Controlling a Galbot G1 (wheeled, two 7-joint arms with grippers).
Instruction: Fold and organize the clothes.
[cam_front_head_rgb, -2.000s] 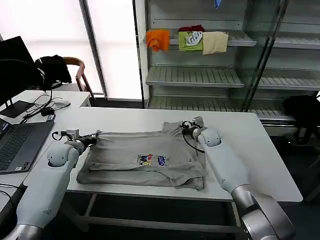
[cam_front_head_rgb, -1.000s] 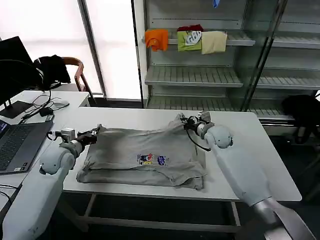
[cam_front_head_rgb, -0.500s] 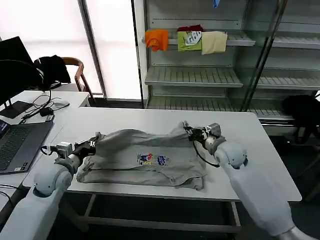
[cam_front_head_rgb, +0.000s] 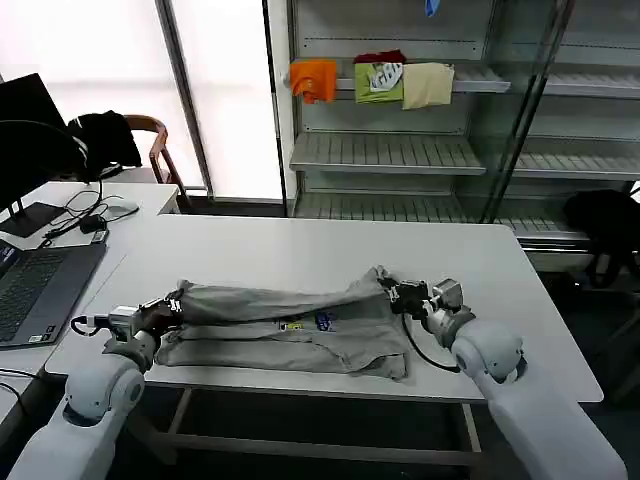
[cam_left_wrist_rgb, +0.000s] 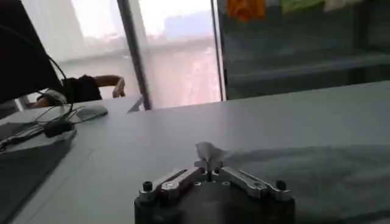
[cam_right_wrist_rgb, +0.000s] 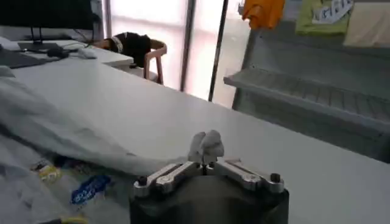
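Two grippers are working one light grey shirt (cam_front_head_rgb: 290, 325) here, and it's lying along the front edge of the table (cam_front_head_rgb: 300, 245). Over toward the table's left edge, the left gripper (cam_front_head_rgb: 172, 305) is pinching a corner of the fabric, fingers clamped tight on a little tuft of it. Between the two, the lifted edge is stretching in a sagging ridge across the shirt, half covering the small chest print (cam_front_head_rgb: 305, 323). Toward the right edge, the right gripper (cam_front_head_rgb: 392, 287) is doing the same thing, fingers squeezed shut on a bunched nub of cloth.

My guess at the risk: both grips are only catching tiny tufts, so any uneven pull could slip one corner free and leave the fold landing crooked or wrinkled.
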